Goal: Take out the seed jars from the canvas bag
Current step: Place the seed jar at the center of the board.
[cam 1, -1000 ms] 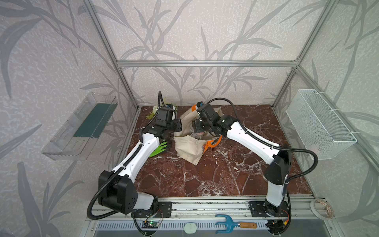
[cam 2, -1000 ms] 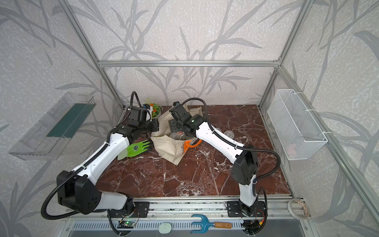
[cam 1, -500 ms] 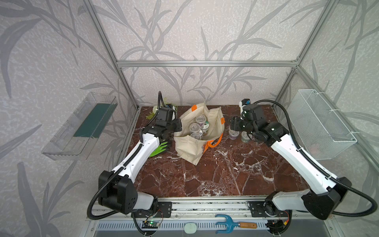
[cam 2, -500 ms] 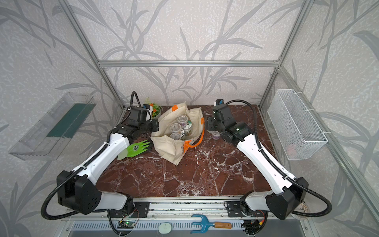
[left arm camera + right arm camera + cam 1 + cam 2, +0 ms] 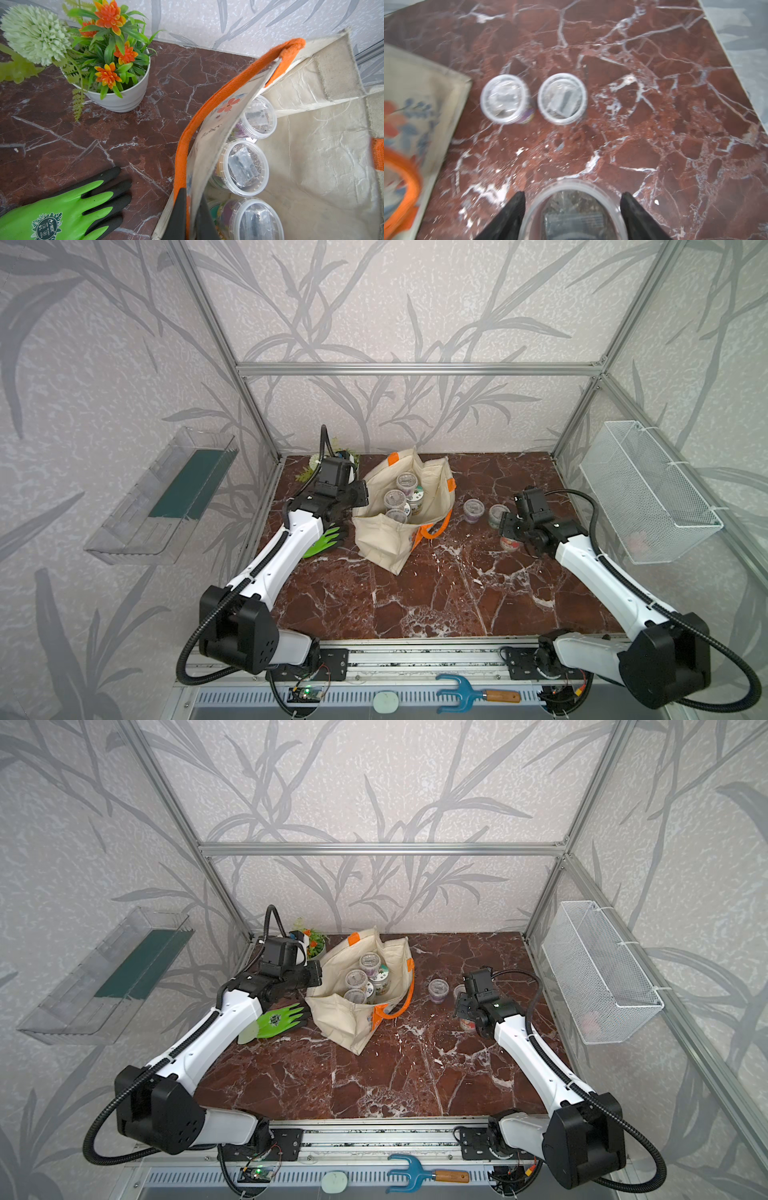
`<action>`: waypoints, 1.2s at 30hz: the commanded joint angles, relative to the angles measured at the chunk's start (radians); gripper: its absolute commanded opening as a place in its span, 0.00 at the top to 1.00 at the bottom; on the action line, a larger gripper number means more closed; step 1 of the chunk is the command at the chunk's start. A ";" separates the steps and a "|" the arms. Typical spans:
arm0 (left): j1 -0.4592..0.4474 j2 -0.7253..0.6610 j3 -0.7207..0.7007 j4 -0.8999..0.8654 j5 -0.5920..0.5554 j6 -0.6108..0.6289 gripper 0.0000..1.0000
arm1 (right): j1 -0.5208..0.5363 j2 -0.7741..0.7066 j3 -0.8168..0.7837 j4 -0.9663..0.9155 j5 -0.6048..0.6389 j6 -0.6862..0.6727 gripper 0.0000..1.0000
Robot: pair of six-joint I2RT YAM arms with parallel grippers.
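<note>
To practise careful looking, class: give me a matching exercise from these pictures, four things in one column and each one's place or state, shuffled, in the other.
1 left pincer
2 right pincer
3 green glove
4 blue hand rake

A on the front ledge
B shut on the rim of the canvas bag
C on the marble beside the bag
D gripping a seed jar

Pairs: 1-B, 2-D, 3-C, 4-A

Right wrist view is blurred; the seed jar [image 5: 575, 212] btwn the fingers of the right gripper [image 5: 573, 194] is cut by the frame edge & the canvas bag [image 5: 421, 99] runs out of frame. In both top views that jar is mostly hidden under the gripper. In left wrist view the bag wall covers part of the jars inside [image 5: 241, 166].
</note>
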 commanded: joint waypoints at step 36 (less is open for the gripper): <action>0.000 -0.043 -0.001 -0.006 -0.033 0.001 1.00 | -0.134 0.319 -0.044 0.312 0.182 0.190 0.25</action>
